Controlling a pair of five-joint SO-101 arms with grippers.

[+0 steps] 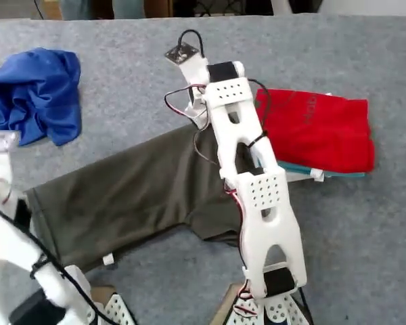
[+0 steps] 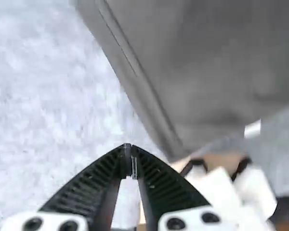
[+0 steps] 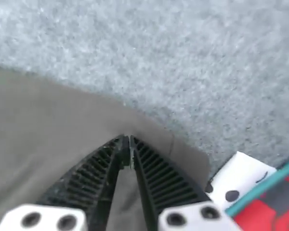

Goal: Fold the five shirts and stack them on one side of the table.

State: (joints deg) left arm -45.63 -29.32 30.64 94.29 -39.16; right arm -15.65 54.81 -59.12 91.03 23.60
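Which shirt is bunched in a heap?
The blue shirt, off to the left by itself. The olive shirt lies spread flat in the middle; the red shirt sits folded atop the stack on the right.

The right arm (image 1: 264,193), white plastic with perforated link plates and loose black and red wiring, stretches far forward from its base, leaning slightly to its own left, with the wrist tipped downward. The right gripper (image 3: 129,144), two black ribbed plastic fingers, is closed tip to tip. The left arm (image 1: 13,233), of the same white build, sits folded low by its base. The left gripper (image 2: 128,154), also black and ribbed, is closed to a point.
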